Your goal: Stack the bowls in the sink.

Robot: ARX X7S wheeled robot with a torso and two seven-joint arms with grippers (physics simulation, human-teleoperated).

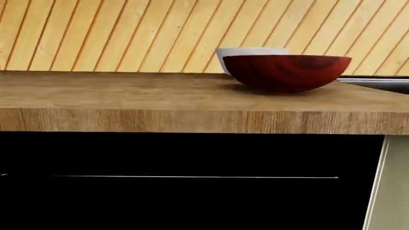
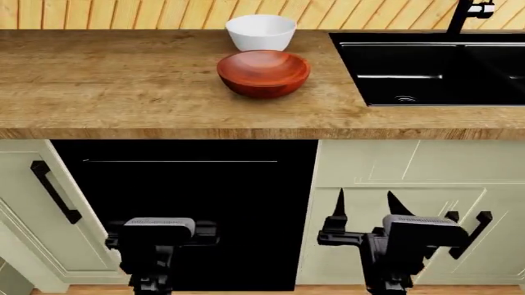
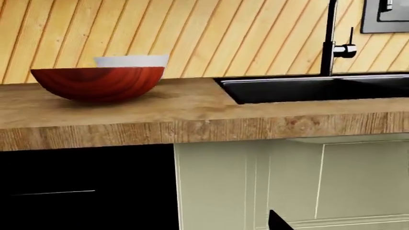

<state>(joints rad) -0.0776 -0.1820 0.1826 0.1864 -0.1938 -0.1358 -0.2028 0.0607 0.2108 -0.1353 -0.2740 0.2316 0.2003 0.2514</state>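
Both bowls sit on the wooden counter (image 2: 107, 80), neither in the sink. Reddish-brown wood-grain bowl (image 2: 264, 73) stands upright near the middle of the counter, between front and back edges. White bowl (image 2: 260, 31) just behind it toward the back edge, by the slatted wall (image 2: 123, 12) — touching or barely apart, cannot tell. Black sink (image 2: 361, 92) is set into the counter's right part, well apart from the bowls; faucet (image 2: 464, 15) at its back edge.

Both arms hang low in front of the cabinets, below the counter's front edge. Right gripper (image 2: 365, 206) — fingers spread apart, holding nothing. Left gripper (image 2: 160, 227) — fingers not visible; open or closed, cannot tell.
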